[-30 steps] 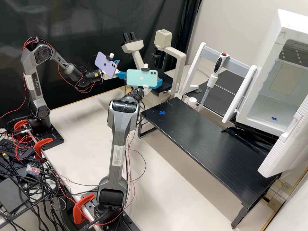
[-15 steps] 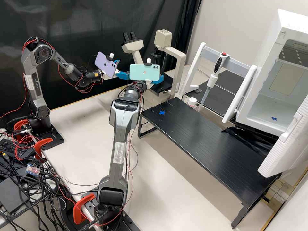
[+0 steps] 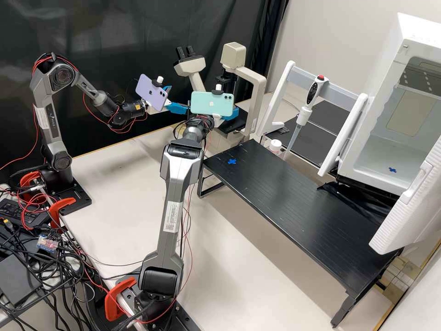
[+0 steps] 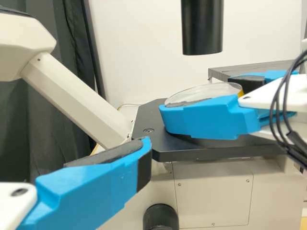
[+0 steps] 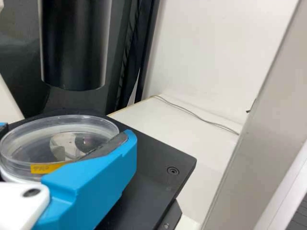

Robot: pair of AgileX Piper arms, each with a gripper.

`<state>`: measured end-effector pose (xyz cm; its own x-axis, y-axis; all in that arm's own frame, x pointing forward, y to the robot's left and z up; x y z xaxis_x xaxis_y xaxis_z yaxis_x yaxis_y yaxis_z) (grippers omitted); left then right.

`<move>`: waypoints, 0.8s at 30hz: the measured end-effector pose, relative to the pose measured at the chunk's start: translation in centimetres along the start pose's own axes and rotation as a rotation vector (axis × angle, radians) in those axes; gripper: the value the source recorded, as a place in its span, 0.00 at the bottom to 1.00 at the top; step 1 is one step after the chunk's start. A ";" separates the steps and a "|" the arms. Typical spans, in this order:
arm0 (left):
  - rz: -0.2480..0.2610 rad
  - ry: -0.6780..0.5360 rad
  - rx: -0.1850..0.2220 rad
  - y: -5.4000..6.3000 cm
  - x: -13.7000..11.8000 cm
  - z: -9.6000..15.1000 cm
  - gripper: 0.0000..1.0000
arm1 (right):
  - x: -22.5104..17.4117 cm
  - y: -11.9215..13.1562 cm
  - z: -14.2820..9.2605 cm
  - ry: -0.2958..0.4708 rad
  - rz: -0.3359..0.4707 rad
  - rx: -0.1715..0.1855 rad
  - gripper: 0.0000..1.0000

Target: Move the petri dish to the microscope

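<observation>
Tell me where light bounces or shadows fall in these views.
High view: a soft shadow lies on the pale bench beneath the black shelf, and the dark curtain carries a hazy sheen; right wrist view: reflections show in the clear petri dish, and a pale streak runs down the black tube.
</observation>
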<state>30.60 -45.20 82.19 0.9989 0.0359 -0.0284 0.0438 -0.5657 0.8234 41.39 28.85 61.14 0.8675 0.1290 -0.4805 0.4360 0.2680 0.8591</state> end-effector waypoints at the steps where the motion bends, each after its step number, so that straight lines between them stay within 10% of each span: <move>1: 0.000 0.000 0.000 0.0 0.0 0.0 1.00 | 0.1 -0.1 0.1 0.002 -0.007 0.000 1.00; 24: 0.000 0.000 0.000 0.0 0.0 0.0 1.00 | -2.2 -1.0 2.2 0.084 -0.031 0.083 1.00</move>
<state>30.60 -45.20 82.19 0.9989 0.0359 -0.0284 0.0438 -0.5657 0.8234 39.58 26.15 61.70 0.8316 0.2023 -0.5172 0.4837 0.1940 0.8535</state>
